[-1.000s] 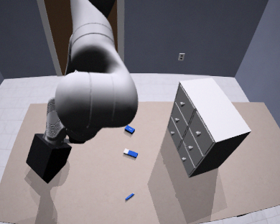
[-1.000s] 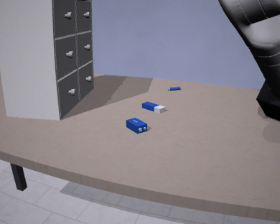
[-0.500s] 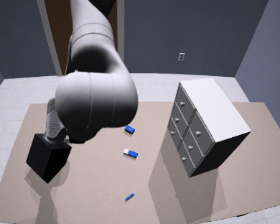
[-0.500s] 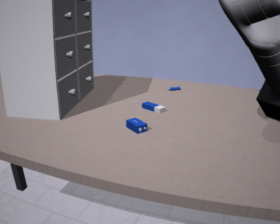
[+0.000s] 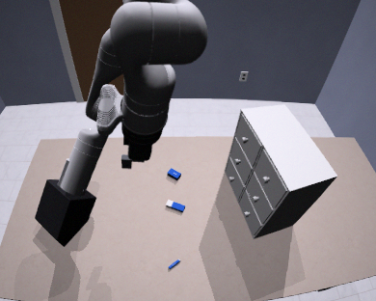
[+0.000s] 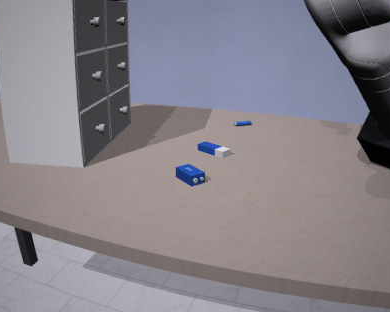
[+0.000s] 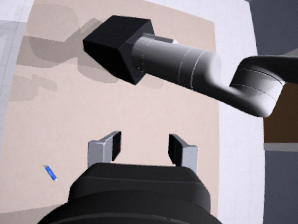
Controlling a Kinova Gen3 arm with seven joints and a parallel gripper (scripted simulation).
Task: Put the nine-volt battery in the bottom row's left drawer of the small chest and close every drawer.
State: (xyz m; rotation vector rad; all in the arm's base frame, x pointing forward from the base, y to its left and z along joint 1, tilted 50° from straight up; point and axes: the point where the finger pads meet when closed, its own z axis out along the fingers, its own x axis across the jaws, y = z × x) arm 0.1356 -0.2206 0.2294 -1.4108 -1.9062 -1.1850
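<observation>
The nine-volt battery (image 5: 174,174) (image 6: 190,175) is a blue block lying flat on the table, its two round terminals showing in the exterior view. The small chest (image 5: 288,145) (image 6: 39,85) stands upright with a white body and grey fronts, three rows of two drawers. All drawers look pushed in. The bottom-left drawer (image 5: 234,183) (image 6: 90,139) has a small round knob. My gripper (image 7: 144,142) (image 5: 132,160) is open and empty, above the table, between the arm's base and the battery in the top view. It is out of view in the exterior view.
A blue and white block (image 5: 178,206) (image 6: 210,148) lies between the battery and a small blue stick (image 5: 174,264) (image 6: 243,123) (image 7: 51,173). The arm's black base (image 5: 65,212) (image 7: 117,47) stands on the table (image 5: 132,232) (image 6: 267,225) opposite the drawer fronts.
</observation>
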